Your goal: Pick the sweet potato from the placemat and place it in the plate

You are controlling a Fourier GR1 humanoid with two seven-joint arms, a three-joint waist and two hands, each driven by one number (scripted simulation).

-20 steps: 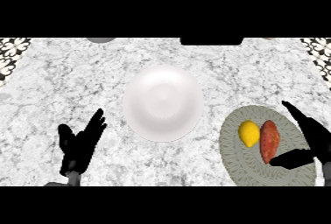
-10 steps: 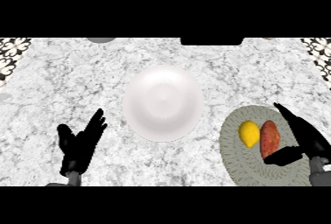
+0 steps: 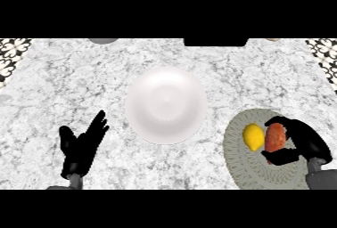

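An orange-red sweet potato lies on the grey-green round placemat at the lower right, beside a yellow lemon. My right hand curls round the sweet potato from its right side, fingers over its top end and thumb under its lower end. The white plate sits in the middle of the marble counter, left of the placemat. My left hand rests open at the lower left, fingers up, holding nothing.
The lemon lies close against the sweet potato's left side. A dark object and a grey round thing sit at the counter's far edge. Patterned strips flank both upper corners.
My right hand has moved left over the placemat and its fingers have curled from straight to wrap round the sweet potato. The left hand has stayed still.
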